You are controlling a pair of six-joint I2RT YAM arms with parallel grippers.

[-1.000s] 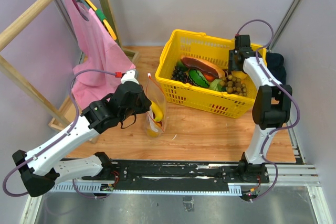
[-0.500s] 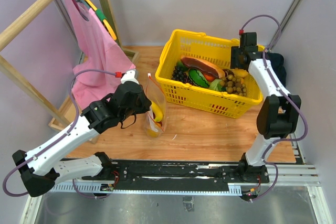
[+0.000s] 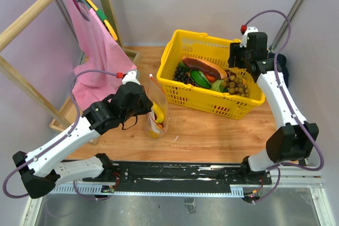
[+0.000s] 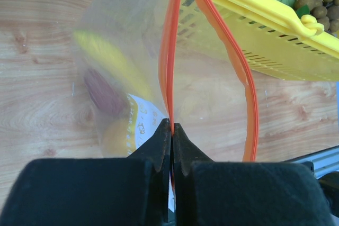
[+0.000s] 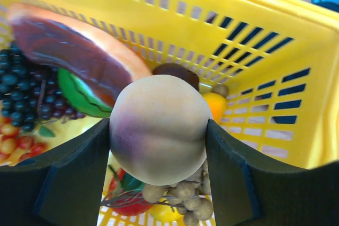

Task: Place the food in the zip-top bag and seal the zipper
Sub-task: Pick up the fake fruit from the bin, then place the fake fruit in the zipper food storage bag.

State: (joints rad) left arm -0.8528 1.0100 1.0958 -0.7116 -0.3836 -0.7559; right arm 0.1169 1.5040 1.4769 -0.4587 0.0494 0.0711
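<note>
The clear zip-top bag point(image 3: 158, 110) stands on the table left of the basket, with yellow and reddish food inside point(image 4: 106, 86). Its red-orange zipper point(image 4: 170, 51) gapes open on the right side. My left gripper point(image 4: 172, 128) is shut on the near end of the zipper strip; in the top view it point(image 3: 144, 104) is at the bag's left. My right gripper point(image 5: 159, 152) is shut on a tan peach-like fruit with a purplish blush point(image 5: 159, 128), held above the basket. The tan ball cluster point(image 5: 190, 197) lies below it. In the top view, the right gripper point(image 3: 235, 61) hides the fruit.
The yellow mesh basket point(image 3: 209, 107) holds a brown bread roll point(image 3: 204, 67), dark grapes point(image 5: 21, 88), green pieces and the tan balls point(image 3: 237, 84). A wooden rack with a pink cloth point(image 3: 95, 51) stands at the left.
My right arm has risen and stretched out over the basket's far right corner, lifting the peach-like fruit. The left arm and the bag have not moved.
</note>
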